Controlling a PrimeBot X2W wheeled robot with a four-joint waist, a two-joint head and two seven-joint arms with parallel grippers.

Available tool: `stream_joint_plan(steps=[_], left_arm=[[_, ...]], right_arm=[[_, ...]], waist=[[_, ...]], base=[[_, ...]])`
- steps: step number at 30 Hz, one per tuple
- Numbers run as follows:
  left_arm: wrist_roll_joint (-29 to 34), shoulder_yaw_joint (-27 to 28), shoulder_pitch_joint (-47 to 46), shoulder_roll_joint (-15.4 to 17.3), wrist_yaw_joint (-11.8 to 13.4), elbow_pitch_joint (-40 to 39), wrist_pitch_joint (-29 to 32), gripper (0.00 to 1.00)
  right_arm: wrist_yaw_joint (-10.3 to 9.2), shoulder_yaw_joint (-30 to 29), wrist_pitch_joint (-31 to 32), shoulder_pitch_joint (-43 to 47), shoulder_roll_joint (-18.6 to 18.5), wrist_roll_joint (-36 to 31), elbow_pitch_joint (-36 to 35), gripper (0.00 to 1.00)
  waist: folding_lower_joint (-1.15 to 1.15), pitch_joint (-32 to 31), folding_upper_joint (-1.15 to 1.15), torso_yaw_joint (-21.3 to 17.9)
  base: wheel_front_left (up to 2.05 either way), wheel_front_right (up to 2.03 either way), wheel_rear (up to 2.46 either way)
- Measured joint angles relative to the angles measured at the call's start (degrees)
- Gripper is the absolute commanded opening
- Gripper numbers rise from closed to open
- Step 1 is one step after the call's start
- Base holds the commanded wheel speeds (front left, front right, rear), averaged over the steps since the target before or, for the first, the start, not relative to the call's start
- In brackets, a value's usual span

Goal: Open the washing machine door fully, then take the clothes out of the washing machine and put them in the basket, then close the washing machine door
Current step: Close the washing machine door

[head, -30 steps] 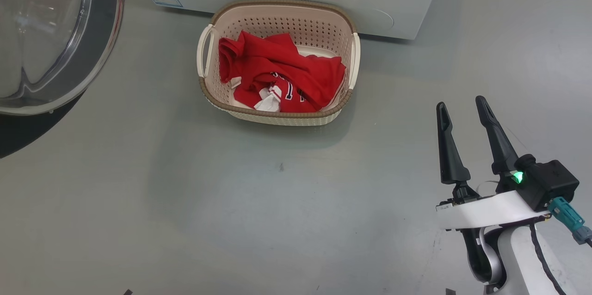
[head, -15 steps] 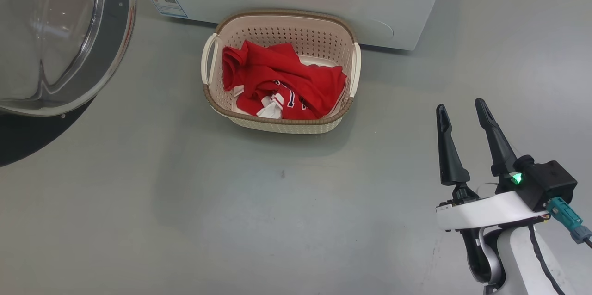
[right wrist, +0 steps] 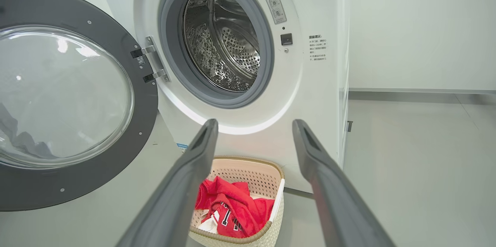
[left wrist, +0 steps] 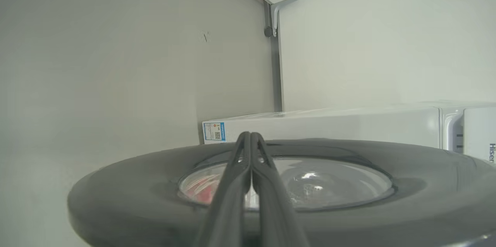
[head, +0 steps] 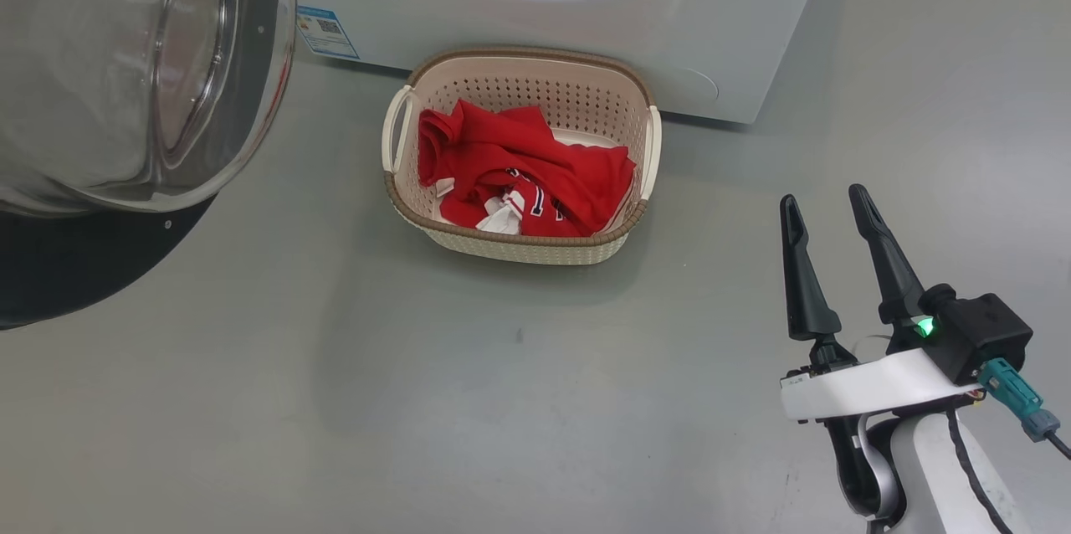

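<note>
Left fingers [left wrist: 232,185]: pressed tight together with nothing between them. In my left wrist view they lie across the black rim of the washing machine door [left wrist: 116,185], tips toward the glass bowl. I can't tell if they touch it.
Right fingers [head: 801,283]: spread wide and empty, at 4 o'clock in the head view, over bare floor [head: 418,400] and well apart from everything.
Door: swung out on its hinge [right wrist: 149,65] and standing open at 9 o'clock in the right wrist view, clear of the opening.
Drum [right wrist: 232,45]: bare steel in the part I can see, with no red in it.
Clothes [head: 519,174]: a red heap with white trim, lying inside the basket [head: 519,248].
Basket: on the floor at 12 o'clock in the head view, just beside the foot of the washing machine [right wrist: 310,84], below the opening.
Step in hand: unloading looks done to me, so I'm on the last leg, closing the door.
Next move: I'd keep the left fingers together and use them to push the rim round its hinge arc toward the grey seal, following through until the latch side seats.
Watch: the door should pass above the basket, I reckon. The closed fingers could slide off the glossy rim.
</note>
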Motion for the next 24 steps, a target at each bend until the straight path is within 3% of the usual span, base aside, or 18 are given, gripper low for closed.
stream_joint_plan(steps=[6,14,24], left_arm=[[-0.04,-1.47,0.0,-0.97,-0.22,-0.43,3.31,0.0],[0.08,-4.66,0.24,-3.71,-2.22,-0.66,7.28,0.0],[-0.18,-6.1,1.68,-4.87,-4.74,-1.51,11.56,0.0]], right_arm=[[0.0,0.51,0.0,0.01,0.33,0.0,0.0,1.0],[0.0,0.05,0.0,0.02,0.46,0.02,0.04,1.0],[0.01,-0.44,0.0,0.02,0.65,0.19,0.03,1.0]], waist=[[0.0,-0.5,0.0,0.28],[0.0,-1.3,0.0,0.84],[0.0,-2.55,0.0,1.13]], base=[[0.0,0.0,0.0],[0.0,0.0,0.0],[0.0,0.0,0.0]])
